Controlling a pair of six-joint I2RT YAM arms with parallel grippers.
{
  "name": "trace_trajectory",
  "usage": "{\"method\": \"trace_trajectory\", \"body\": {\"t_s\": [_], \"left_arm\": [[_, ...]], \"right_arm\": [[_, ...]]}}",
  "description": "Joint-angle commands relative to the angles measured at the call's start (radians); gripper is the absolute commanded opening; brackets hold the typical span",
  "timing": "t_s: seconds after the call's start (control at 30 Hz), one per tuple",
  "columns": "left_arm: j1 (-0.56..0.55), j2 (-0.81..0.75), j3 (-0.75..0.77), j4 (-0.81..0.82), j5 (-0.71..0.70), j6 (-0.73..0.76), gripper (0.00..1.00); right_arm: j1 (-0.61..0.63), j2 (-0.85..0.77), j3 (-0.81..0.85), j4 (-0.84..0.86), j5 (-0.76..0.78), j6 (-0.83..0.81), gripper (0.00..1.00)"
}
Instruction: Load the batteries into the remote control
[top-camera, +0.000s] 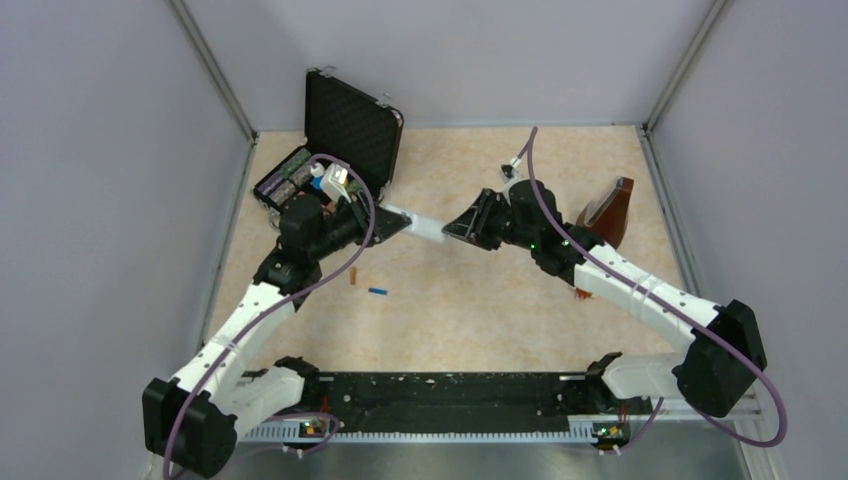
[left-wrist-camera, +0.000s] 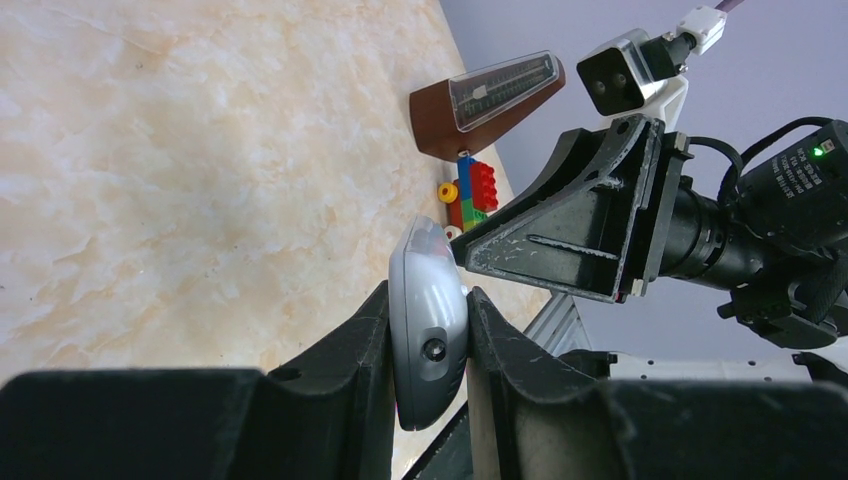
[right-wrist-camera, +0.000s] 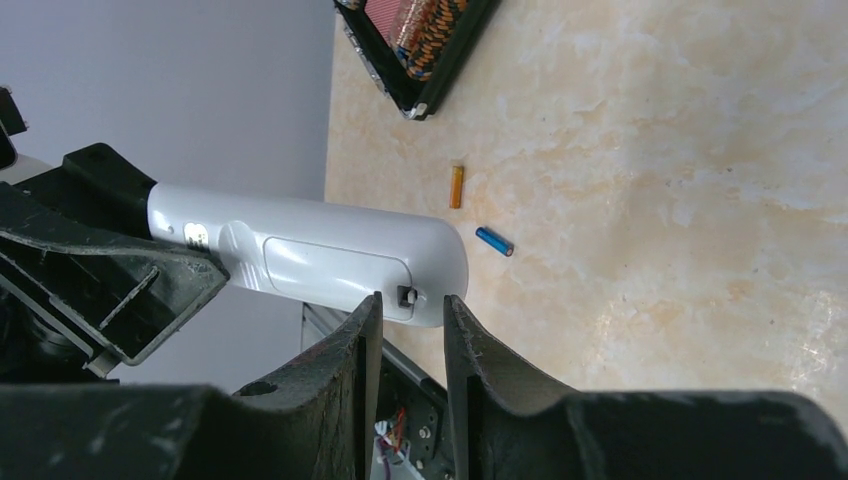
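Above mid-table, left tool (left-wrist-camera: 428, 295) clamping remote control (right-wrist-camera: 320, 255), right tool (right-wrist-camera: 412, 298) at its tip

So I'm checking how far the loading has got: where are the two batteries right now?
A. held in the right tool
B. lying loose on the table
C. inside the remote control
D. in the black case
B: the orange battery and the blue battery lie loose on the table, while the left tool holds the remote control above it.
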Motion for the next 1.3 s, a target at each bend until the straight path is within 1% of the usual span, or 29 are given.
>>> {"method": "trace_trajectory", "body": {"t_s": [0.0, 0.2, 0.53, 0.73, 0.87, 1.03, 1.17, 1.27], "left_arm": [[-0.004, -0.023, -0.012, 0.045, 0.004, 0.007, 0.00], [-0.004, -0.019, -0.013, 0.049, 0.007, 0.003, 0.00], [-0.003, -0.019, -0.015, 0.063, 0.019, -0.005, 0.00], [-0.004, -0.005, -0.008, 0.071, 0.041, -0.002, 0.00], [-0.004, -0.001, -0.007, 0.077, 0.055, -0.003, 0.00], [-0.004, 0.008, -0.006, 0.092, 0.076, -0.010, 0.00], [-0.003, 0.012, -0.009, 0.096, 0.080, -0.009, 0.00], [-0.004, 0.014, -0.011, 0.095, 0.083, -0.007, 0.00]], "right_arm": [[-0.001, -0.018, 0.032, 0.049, 0.001, -0.023, 0.28], [0.000, -0.007, 0.037, 0.057, -0.021, -0.030, 0.22], [0.000, 0.018, 0.035, 0.066, -0.038, -0.029, 0.26], [-0.001, 0.048, 0.040, 0.091, -0.054, -0.028, 0.25], [-0.004, 0.057, 0.037, 0.115, -0.074, -0.026, 0.25], [-0.005, 0.054, 0.024, 0.159, -0.091, -0.021, 0.21], [-0.005, 0.059, 0.026, 0.160, -0.094, -0.020, 0.17], [-0.005, 0.064, 0.028, 0.151, -0.091, -0.018, 0.17]]}}
